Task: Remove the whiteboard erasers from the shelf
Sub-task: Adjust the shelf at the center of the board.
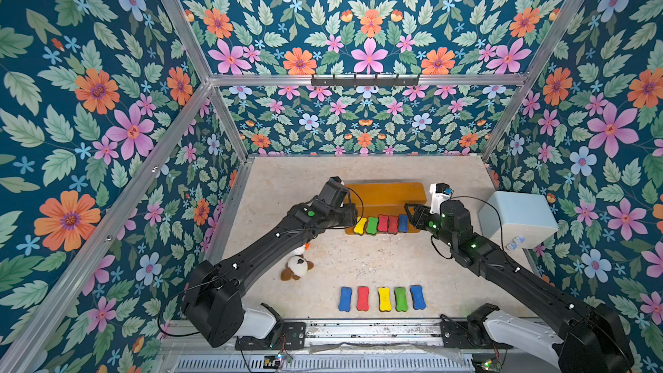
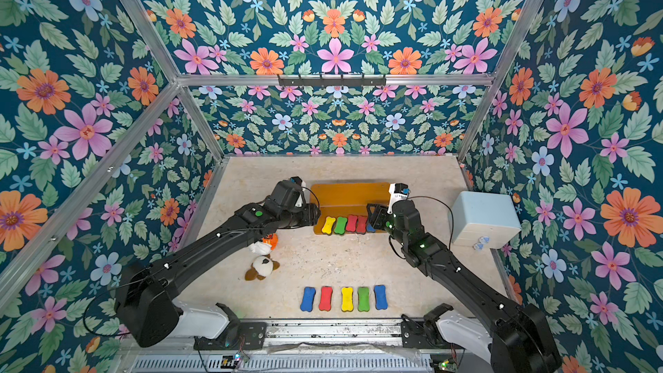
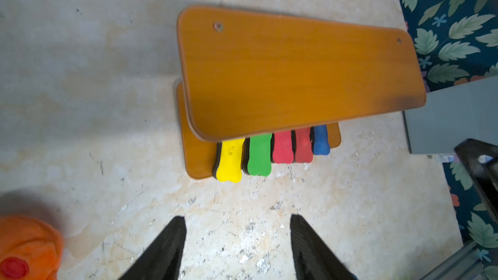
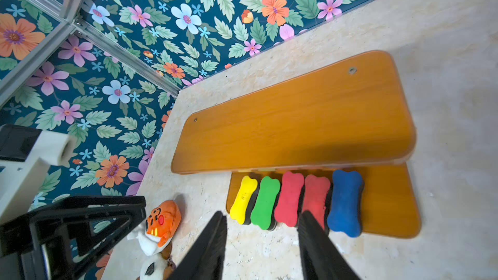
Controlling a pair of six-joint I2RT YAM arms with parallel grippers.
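On shelf [image 1: 385,195] lower tier: five erasers [image 1: 372,224] at front edge | left fingers [image 3: 167,251] parted, empty | right fingers [image 4: 210,243] parted, empty

the table [image 1: 358,256] holds the shelf [image 1: 385,193], five loose erasers [image 1: 384,298], two plush toys [image 1: 297,267] and a box [image 1: 516,217].

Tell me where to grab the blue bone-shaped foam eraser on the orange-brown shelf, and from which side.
I'd pinch the blue eraser at its near rounded end, coming from the front with the right pincer: the shelf's upper board overhangs its far end, and a red foam eraser crowds one flank.
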